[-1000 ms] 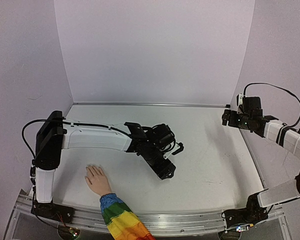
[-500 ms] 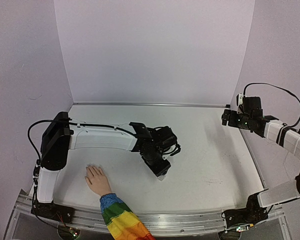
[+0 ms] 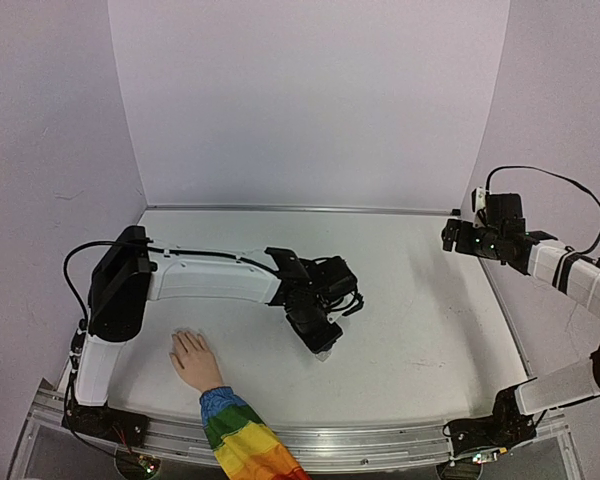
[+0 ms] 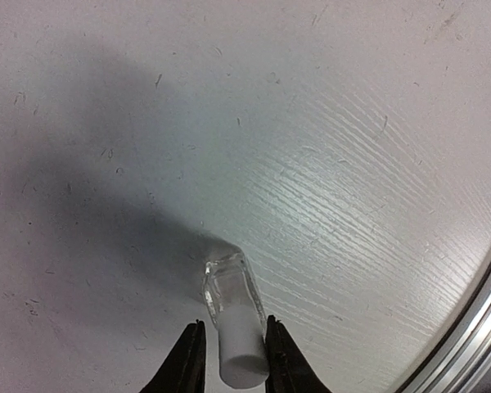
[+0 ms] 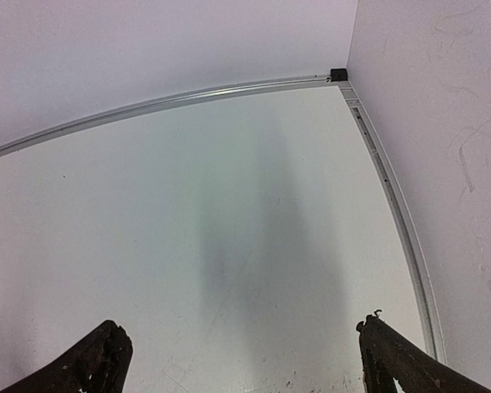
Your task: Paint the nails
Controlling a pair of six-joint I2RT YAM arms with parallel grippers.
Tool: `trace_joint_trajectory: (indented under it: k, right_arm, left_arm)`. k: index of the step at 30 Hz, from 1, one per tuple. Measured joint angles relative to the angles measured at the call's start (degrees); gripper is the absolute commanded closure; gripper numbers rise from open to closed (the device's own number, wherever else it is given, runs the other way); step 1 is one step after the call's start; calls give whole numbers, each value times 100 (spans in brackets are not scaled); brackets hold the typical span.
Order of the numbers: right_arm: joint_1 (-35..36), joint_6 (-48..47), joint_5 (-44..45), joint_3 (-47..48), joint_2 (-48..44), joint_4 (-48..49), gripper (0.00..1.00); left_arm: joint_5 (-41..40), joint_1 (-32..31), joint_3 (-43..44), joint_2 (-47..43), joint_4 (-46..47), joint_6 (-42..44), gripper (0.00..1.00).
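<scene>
From above, the left gripper (image 3: 321,346) is down at the middle of the white table (image 3: 420,330), well apart from the mannequin hand (image 3: 193,358), which lies palm down near the front-left edge in its rainbow sleeve (image 3: 242,440). The nails (image 3: 180,338) point away from the bases, unpainted as far as can be told. The right gripper (image 3: 452,237) hangs high by the right wall, probably parked clear. In the left wrist view, the jaws are drawn narrow onto the white cap (image 4: 242,354) of a small clear bottle (image 4: 229,286), likely to fetch the polish; the tabletop is scuffed and grained. In the right wrist view, the fingers (image 5: 98,360) stand wide over bare table, an aluminium rail (image 5: 229,90) and lavender walls.
</scene>
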Motion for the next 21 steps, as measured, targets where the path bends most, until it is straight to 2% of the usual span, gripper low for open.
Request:
trace_joint_trajectory:
  k: [5, 8, 15, 21]
  right_arm:
    - [0, -2, -76, 0, 11, -2, 2]
    - [0, -22, -254, 2, 42, 0, 2]
    - [20, -155, -1322, 136, 350, 28, 2]
    - [459, -297, -2420, 214, 586, 278, 2]
  left_arm:
    - [0, 0, 0, 39, -44, 68, 95]
    - [-7, 0, 0, 39, -39, 79, 100]
    - [153, 151, -2, -101, -63, 118, 100]
    - [914, 938, -28, -962, -120, 190, 100]
